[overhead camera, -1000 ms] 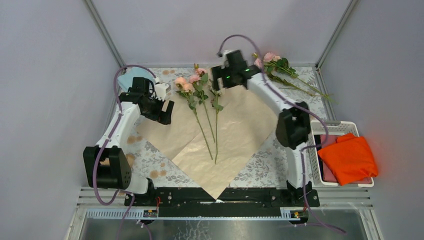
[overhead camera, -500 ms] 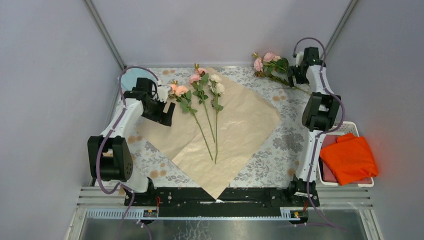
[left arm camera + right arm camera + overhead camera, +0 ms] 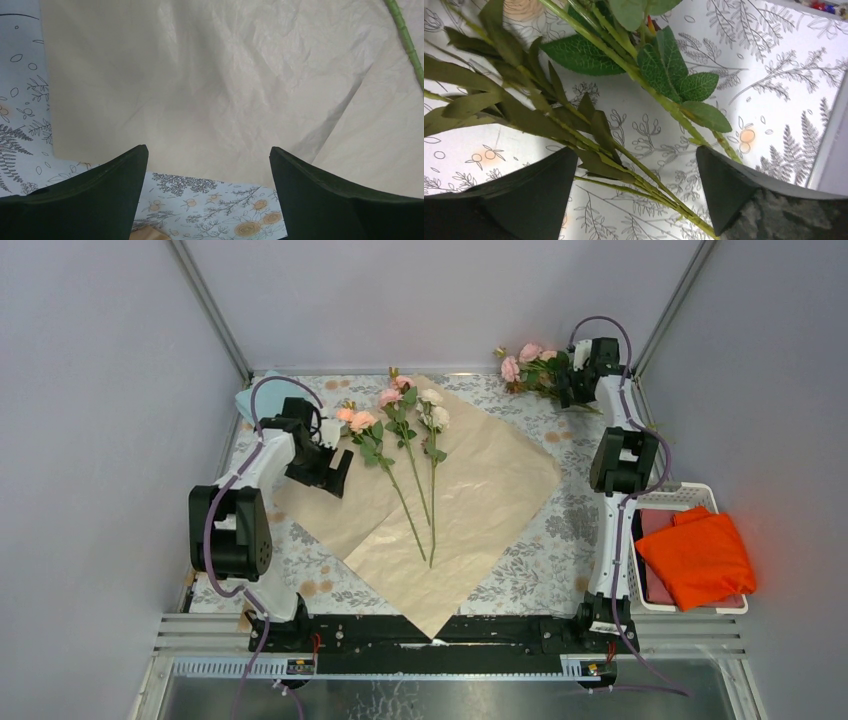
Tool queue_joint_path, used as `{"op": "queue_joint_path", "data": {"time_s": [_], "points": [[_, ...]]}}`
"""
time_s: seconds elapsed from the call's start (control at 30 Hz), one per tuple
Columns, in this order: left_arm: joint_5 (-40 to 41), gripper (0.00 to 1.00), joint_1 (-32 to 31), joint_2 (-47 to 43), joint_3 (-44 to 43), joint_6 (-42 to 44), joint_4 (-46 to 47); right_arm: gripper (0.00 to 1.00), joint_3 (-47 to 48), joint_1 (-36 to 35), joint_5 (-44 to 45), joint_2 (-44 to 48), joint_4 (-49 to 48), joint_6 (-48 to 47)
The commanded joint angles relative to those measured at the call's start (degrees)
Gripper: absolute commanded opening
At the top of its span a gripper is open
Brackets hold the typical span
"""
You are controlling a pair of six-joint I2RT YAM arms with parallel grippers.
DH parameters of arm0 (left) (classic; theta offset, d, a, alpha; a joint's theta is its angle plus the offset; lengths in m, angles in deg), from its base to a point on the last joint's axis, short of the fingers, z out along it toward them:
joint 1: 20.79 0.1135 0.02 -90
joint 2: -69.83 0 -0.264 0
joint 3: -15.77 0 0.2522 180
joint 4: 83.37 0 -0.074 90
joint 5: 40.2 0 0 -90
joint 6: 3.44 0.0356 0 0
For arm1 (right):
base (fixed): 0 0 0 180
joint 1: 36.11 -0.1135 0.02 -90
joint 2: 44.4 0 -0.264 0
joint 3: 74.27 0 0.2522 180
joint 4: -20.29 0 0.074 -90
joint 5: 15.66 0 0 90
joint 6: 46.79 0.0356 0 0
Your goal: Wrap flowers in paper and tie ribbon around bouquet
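Observation:
The peach paper lies flat as a diamond on the table. Three flowers rest on it, heads to the back and stems toward me. More flowers lie at the back right. My right gripper hangs open over them, and their green stems run between its fingers without being pinched. My left gripper stands open above the paper's left edge, nothing between its fingers. A stem crosses that view's top right corner. The ribbon is out of view.
A white basket at the right edge holds a bright orange cloth. A light-blue cloth lies at the back left corner. A floral tablecloth covers the table. Metal frame posts rise at both back corners.
My right arm has swung from the paper's back corner to the flowers at the back right, its fingers spreading wider. The left gripper has barely moved.

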Motion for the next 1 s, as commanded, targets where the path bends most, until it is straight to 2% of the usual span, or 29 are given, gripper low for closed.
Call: {"op": "queue_joint_path", "data": {"time_s": [0.0, 0.13, 0.23, 0.33, 0.43, 0.47, 0.7, 0.8, 0.83, 0.9, 0.97], "points": [[1.2, 0.99, 0.5, 1.1, -2.3, 0.6, -0.4, 0.87, 5.1, 0.1, -8.0, -3.1, -1.3, 5.3], [1.7, 0.99, 0.5, 1.1, -2.4, 0.6, -0.4, 0.53, -0.8, -0.1, -11.8, 0.1, 0.6, 7.8], [1.3, 0.99, 0.5, 0.8, -2.2, 0.8, -0.4, 0.37, -8.9, -0.1, -13.3, 5.5, 1.2, 8.6], [0.7, 0.99, 0.5, 0.6, -2.1, 0.8, -0.4, 0.26, -14.5, -0.1, -13.3, 11.1, 1.7, 8.9], [0.4, 0.99, 0.5, 0.0, -2.0, 0.8, -0.4, 0.04, -17.2, -0.2, -15.5, 16.0, 3.9, 8.7], [0.3, 0.99, 0.5, -0.2, -1.9, 0.7, -0.4, 0.0, -17.6, -0.2, -16.1, 17.5, 4.8, 8.8], [-0.4, 0.99, 0.5, -3.3, -1.3, 0.8, -0.4, 0.0, -16.2, -2.2, -17.5, 29.5, 6.7, 12.1], [-1.1, 0.99, 0.5, -5.2, -0.5, 1.1, -0.4, 0.0, -15.2, -4.3, -21.9, 36.4, 4.9, 20.2], [-1.3, 0.99, 0.5, -5.9, -0.2, 1.1, -0.3, 0.0, -17.0, -5.3, -25.4, 40.6, 1.3, 25.2], [-1.5, 0.99, 0.5, -6.8, 0.0, 1.3, -0.3, 0.0, -26.9, -10.3, -29.9, 48.3, -12.5, 36.0], [-1.5, 0.99, 0.5, -7.6, 0.1, 1.2, -0.1, 0.0, -38.9, -18.0, -28.0, 54.5, -28.1, 43.4]]}}
